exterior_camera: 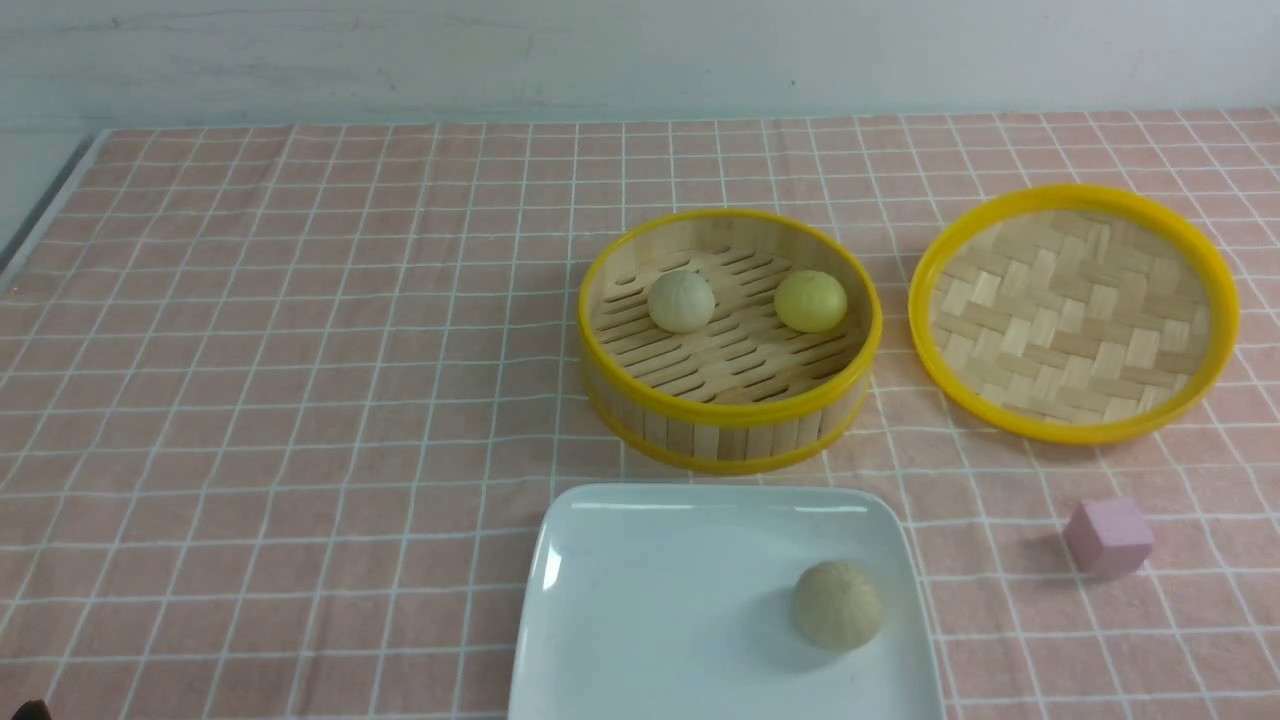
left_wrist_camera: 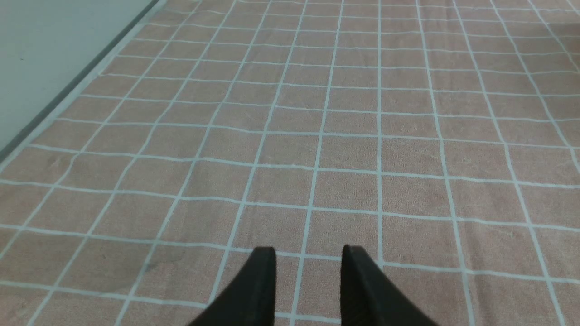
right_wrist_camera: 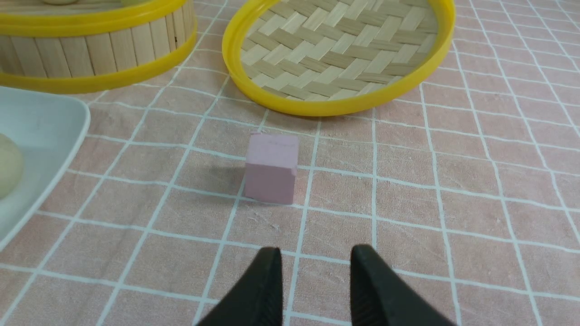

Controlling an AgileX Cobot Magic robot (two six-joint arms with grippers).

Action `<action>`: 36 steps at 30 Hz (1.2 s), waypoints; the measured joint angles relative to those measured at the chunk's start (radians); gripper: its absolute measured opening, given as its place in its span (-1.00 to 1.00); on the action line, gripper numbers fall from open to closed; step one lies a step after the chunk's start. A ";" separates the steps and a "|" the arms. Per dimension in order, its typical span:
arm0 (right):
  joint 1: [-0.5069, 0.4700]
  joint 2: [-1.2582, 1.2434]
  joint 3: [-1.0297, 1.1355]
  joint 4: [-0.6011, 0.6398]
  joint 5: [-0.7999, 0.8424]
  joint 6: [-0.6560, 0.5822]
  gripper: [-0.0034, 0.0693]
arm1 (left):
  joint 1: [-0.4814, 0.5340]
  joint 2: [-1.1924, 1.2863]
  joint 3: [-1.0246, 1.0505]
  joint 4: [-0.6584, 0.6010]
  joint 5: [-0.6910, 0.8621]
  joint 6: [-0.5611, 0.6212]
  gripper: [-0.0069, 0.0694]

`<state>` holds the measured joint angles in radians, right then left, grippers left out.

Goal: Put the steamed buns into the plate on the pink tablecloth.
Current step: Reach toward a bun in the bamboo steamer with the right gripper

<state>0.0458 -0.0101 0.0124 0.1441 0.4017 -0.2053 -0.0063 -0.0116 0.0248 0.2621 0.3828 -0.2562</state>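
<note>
A cream-white steamed bun [exterior_camera: 681, 301] and a pale yellow steamed bun [exterior_camera: 810, 301] lie in the bamboo steamer [exterior_camera: 730, 425]. A tan steamed bun [exterior_camera: 838, 604] rests on the white plate [exterior_camera: 620, 620] at the front of the pink tablecloth [exterior_camera: 300, 350]. In the right wrist view that bun [right_wrist_camera: 9, 165] shows at the plate's edge [right_wrist_camera: 54, 136]. My left gripper [left_wrist_camera: 308, 251] hovers open over bare pink tablecloth [left_wrist_camera: 344, 136], with nothing between its fingers. My right gripper [right_wrist_camera: 316, 251] is open and empty, a short way from the pink cube. Only a dark tip of my left gripper shows in the front view, at the bottom left corner.
The steamer's woven lid [exterior_camera: 1075, 310] lies upturned to the right of the steamer. A small pink cube [exterior_camera: 1108, 537] [right_wrist_camera: 272, 167] stands right of the plate. The table's left edge [left_wrist_camera: 68, 90] and a wall run along the far left.
</note>
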 joint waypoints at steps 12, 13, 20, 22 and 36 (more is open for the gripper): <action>0.000 0.000 0.000 0.000 0.000 0.000 -0.25 | 0.000 0.000 0.000 0.000 0.000 0.000 -0.19; 0.000 0.000 0.000 0.000 0.000 0.000 -0.25 | 0.000 0.000 0.000 0.000 0.000 0.000 -0.19; 0.000 0.000 0.000 0.000 0.000 0.000 -0.25 | 0.000 0.000 0.000 0.000 0.000 0.000 -0.19; 0.000 0.000 0.000 0.000 0.000 0.000 -0.25 | 0.000 0.000 0.000 0.000 0.000 0.000 -0.19; 0.000 0.000 0.001 -0.109 -0.029 -0.039 -0.25 | 0.000 0.000 0.001 -0.353 -0.031 -0.240 -0.19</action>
<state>0.0458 -0.0101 0.0134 0.0349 0.3729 -0.2440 -0.0060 -0.0116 0.0259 -0.0911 0.3521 -0.4967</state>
